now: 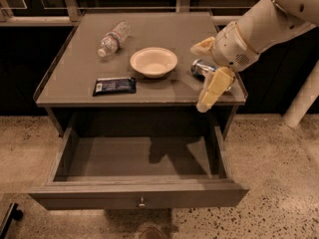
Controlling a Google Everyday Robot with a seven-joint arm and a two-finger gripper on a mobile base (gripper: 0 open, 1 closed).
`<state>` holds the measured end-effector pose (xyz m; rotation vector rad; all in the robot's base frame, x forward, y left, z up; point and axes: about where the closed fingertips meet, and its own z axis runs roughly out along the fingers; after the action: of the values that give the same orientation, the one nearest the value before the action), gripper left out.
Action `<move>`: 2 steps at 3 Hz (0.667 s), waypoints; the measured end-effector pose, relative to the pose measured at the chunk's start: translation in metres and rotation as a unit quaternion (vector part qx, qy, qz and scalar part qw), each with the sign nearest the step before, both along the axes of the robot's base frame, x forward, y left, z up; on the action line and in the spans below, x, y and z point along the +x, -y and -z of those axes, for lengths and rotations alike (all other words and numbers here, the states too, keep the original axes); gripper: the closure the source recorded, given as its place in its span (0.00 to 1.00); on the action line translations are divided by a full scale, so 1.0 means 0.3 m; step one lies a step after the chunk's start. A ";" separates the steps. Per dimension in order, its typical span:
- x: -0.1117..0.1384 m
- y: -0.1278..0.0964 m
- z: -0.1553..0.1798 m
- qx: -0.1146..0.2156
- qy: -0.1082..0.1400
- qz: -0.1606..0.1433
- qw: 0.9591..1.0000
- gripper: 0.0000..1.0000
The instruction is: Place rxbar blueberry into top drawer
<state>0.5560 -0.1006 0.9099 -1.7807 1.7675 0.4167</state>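
The gripper (198,77) hangs over the right front corner of the table (149,26), its two fingers spread wide and holding nothing. Just behind it lies a can (201,67), partly hidden by the lower finger. To the left sits a bowl (153,61), and further back a plastic bottle (113,38) lies on its side. The snack bar (114,85) lies flat near the table's front edge, left of the bowl. Below, the drawer (99,197) stands pulled out, with a round knob (142,201) on its front.

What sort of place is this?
Likely office break area or lab: speckled floor, cabinet with top drawer open, rxbar blueberry on top. Gripper hangs at the cabinet's front corner, by the can.
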 end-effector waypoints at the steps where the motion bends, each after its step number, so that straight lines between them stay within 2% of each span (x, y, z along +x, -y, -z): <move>1: 0.000 0.000 0.000 0.000 0.000 0.000 1.000 0.00; 2: 0.007 -0.031 -0.043 0.014 0.028 -0.005 0.999 0.00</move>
<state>0.5582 -0.0913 0.9228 -1.7654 1.7070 0.3896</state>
